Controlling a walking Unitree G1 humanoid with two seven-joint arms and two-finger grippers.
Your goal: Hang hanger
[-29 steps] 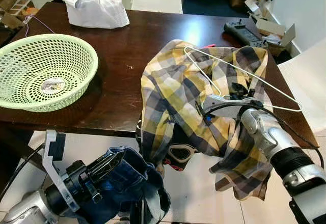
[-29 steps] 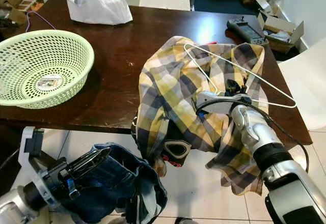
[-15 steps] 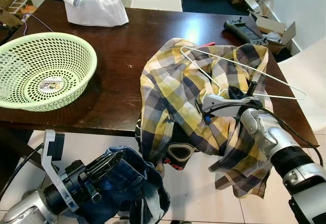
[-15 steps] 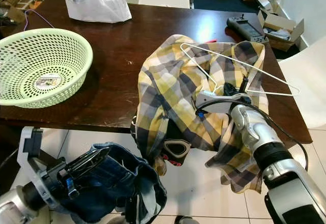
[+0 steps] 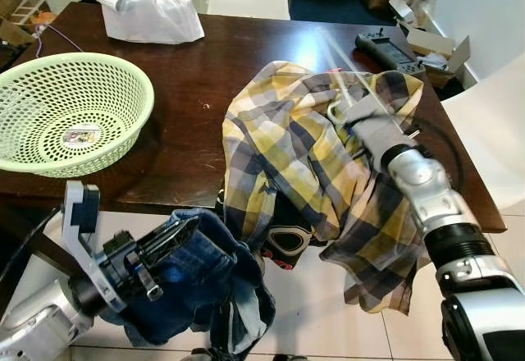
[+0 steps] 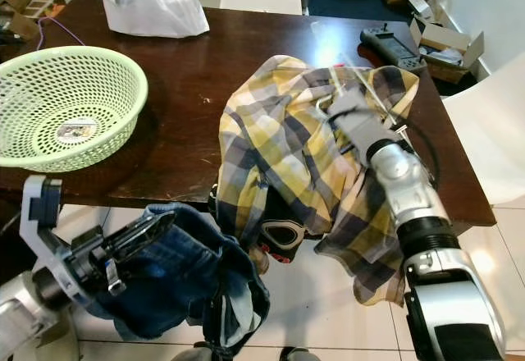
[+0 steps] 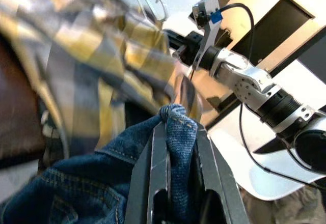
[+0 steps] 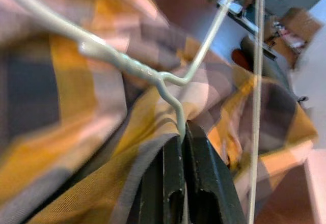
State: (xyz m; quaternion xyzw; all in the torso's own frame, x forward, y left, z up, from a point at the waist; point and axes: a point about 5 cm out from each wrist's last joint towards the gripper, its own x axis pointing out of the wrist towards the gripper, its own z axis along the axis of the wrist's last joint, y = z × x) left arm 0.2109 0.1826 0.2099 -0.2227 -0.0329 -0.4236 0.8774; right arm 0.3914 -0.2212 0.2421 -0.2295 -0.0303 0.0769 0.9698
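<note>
Right gripper [image 8: 182,147]: pinched on hanger [image 8: 168,81], over shirt [image 5: 279,156], frame centre.
Left gripper [image 7: 175,147]: clamps jeans [image 5: 197,287], lower left.

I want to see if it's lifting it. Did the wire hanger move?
Yes. The wire hanger lay flat across the plaid shirt before; now the right gripper has swung it up off the shirt, toward the table's far edge.

The hanger [image 5: 349,66] is a pale motion smear over the shirt [image 5: 283,143], its outline lost. The right gripper [image 8: 184,132] sits over the plaid folds, fingertips hidden from the head views. The jeans [image 5: 193,287] drop almost to the picture's bottom edge. The basket [image 5: 49,111] is clipped at the left edge, and its label is unreadable.
</note>
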